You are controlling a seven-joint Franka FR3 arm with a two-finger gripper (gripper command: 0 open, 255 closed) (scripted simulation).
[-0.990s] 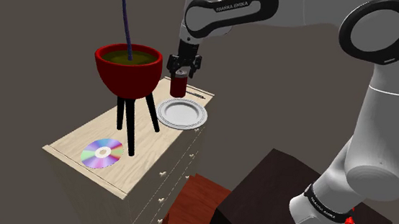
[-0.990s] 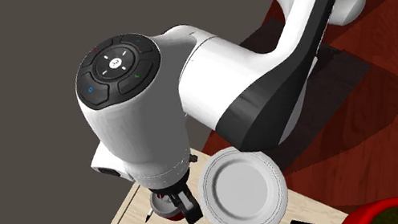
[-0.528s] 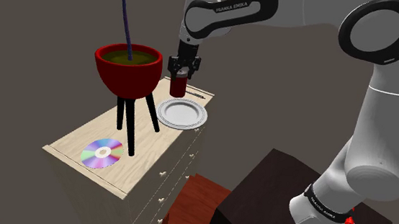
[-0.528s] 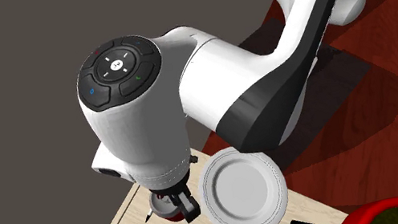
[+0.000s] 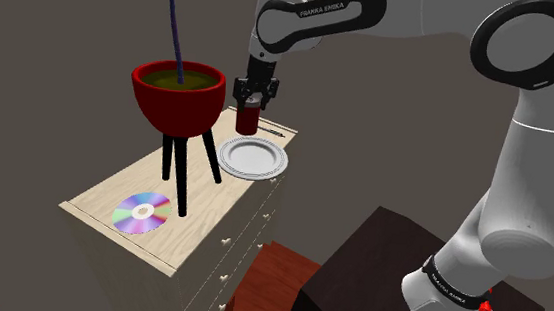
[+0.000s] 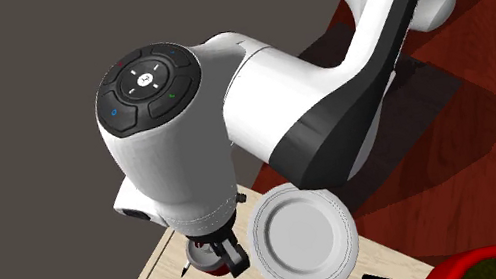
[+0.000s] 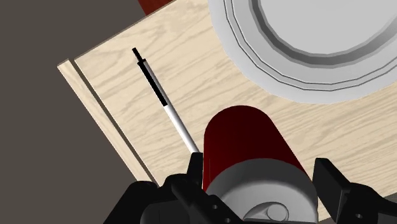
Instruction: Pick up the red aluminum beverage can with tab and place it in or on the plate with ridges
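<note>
Gripper (image 5: 252, 97), upper middle of the shoulder view, straddles the upright red can (image 5: 246, 122); fingers (image 7: 195, 170) clasp its sides, beside the plate (image 5: 276, 166).

The claw (image 5: 252, 97) hangs over one end of the dresser top (image 5: 202, 199). The drink can (image 5: 246, 121) is right under the claw, between its two fingers. The plate (image 5: 253, 158) lies just beside the can. The pen (image 7: 162, 98) lies on the can's other side, near the edge. The bowl on legs (image 5: 179, 95) stands near, and the CD (image 5: 142, 211) lies well away at the other end.
</note>
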